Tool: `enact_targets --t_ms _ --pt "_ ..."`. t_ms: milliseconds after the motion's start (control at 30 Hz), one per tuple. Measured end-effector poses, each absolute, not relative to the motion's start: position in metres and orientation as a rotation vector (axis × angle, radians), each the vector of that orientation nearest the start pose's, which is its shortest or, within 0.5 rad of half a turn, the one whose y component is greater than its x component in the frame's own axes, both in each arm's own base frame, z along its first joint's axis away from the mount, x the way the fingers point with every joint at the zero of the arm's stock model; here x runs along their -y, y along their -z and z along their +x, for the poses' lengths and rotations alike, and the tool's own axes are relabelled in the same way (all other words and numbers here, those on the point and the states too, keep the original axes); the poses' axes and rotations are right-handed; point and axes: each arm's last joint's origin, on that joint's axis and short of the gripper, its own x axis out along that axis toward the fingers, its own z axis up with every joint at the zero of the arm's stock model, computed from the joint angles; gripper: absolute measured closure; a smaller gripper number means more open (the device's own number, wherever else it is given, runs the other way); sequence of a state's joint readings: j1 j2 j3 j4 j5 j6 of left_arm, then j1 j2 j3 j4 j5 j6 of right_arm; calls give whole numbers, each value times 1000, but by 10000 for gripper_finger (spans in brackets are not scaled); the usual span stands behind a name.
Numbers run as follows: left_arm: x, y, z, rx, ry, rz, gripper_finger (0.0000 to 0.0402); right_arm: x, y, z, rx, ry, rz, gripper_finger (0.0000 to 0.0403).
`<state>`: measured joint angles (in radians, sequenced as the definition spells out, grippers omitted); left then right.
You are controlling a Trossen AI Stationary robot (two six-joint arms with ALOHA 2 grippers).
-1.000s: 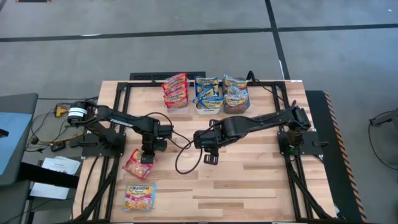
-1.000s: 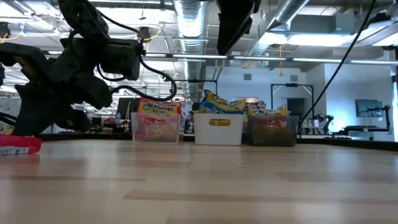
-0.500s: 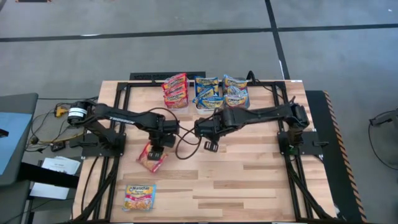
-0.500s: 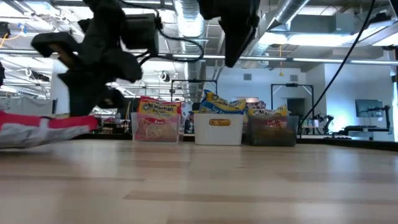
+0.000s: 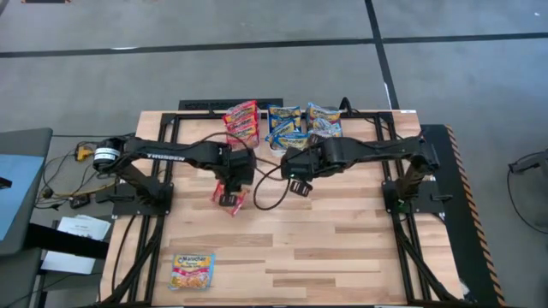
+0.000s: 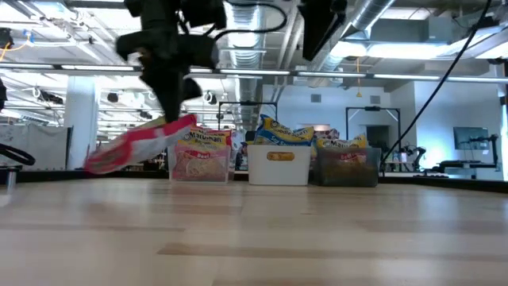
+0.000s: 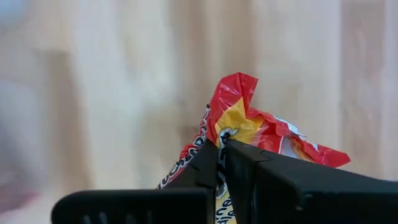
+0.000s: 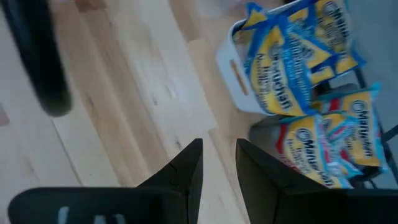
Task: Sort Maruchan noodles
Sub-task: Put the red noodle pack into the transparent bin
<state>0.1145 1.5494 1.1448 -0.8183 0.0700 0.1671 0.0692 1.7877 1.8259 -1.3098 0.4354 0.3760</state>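
Bins at twelve o'clock are filling; I'm carrying a red packet clamped in my left hand, one packet remaining at seven o'clock.

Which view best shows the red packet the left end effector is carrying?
The left wrist view: the red packet is in plain sight, pinched in the shut left end effector. The low view shows it tilted, clear of the table. The high view shows only a small red patch. The right wrist view misses it.
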Motion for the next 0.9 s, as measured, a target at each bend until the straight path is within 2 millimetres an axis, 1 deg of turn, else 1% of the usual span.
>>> enact_targets --t_ms 167,367,500,700,900 --pt "-50 -264 304 -1142 -156 111 401 -10 -361 332 -1091 539 -4 282" --pt "-76 -298 309 -1037 -479 225 401 -6 -377 318 -1045 558 -90 282" --pt "-93 -315 312 -942 -595 224 401 3 -386 310 -1018 586 -74 282" --pt "-111 -318 308 -907 -670 171 401 16 -387 306 -1034 619 -66 282" --pt "-127 -310 309 -939 -733 165 401 26 -385 303 -1075 641 -72 282"
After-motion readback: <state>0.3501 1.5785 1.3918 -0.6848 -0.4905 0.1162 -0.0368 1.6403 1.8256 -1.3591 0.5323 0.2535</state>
